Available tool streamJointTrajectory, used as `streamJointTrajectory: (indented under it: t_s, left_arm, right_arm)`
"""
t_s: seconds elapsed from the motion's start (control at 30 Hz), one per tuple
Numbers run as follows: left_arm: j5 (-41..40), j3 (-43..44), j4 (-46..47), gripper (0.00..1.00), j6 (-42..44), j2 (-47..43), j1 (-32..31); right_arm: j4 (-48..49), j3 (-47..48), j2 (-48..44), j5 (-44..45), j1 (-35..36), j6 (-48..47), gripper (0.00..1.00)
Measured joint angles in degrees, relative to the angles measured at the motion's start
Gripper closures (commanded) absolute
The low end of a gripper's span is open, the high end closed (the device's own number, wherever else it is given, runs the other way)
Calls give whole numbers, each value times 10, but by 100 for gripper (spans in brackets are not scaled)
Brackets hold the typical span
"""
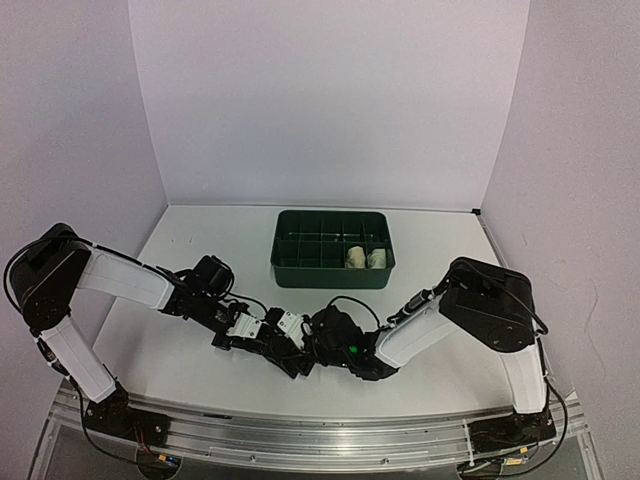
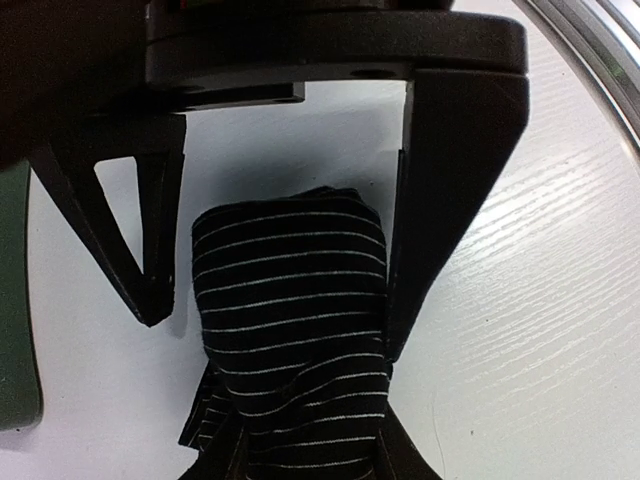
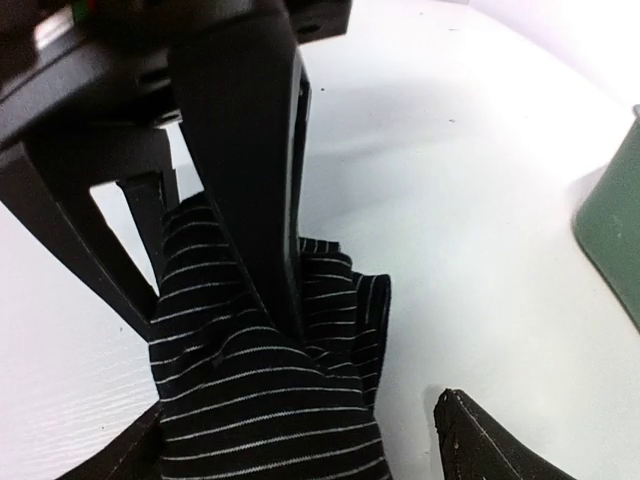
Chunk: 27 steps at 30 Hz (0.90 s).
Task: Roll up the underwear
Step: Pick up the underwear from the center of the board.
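The underwear (image 2: 290, 290) is black with thin white stripes and lies bunched into a thick roll on the white table. My left gripper (image 2: 315, 460) is shut on one end of it, and the cloth narrows between its fingers. My right gripper (image 3: 300, 450) is open and straddles the other end (image 3: 260, 400). Its right finger (image 3: 490, 445) stands clear of the cloth. In the top view both grippers, left (image 1: 285, 350) and right (image 1: 320, 345), meet over the dark bundle (image 1: 299, 361) near the front middle. The left gripper's finger (image 3: 250, 200) presses into the cloth in the right wrist view.
A dark green compartment bin (image 1: 330, 275) stands behind the grippers, with two cream rolls (image 1: 356, 257) (image 1: 378, 258) in its front right cells. Its wall shows at the edges of the left wrist view (image 2: 10, 300) and the right wrist view (image 3: 610, 240). The metal rail (image 1: 320, 430) runs along the near edge.
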Motion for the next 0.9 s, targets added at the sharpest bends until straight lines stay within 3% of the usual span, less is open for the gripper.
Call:
streamJointTrajectory:
  t_s: [0.17,0.43,0.6,0.73,0.9]
  left_arm:
    - [3,0,-1,90,3,0,0]
    - [7,0,-1,86,10,1,0]
    - [10,1,0,54,9,1,2]
    - [10,8,-16,36,-10,1,1]
    - [13,33,-51,16,-49,-5,5]
  right_arm:
    - [-7,5,12,-11,0,13,30]
    - [-10,5,14,-49,0,32,72]
    - [-24,10,10,-62,-1,31,87]
    - [-40,6,-1,-59,-1,36,99]
    - [-73,-23,-38,-32,-1,52,100]
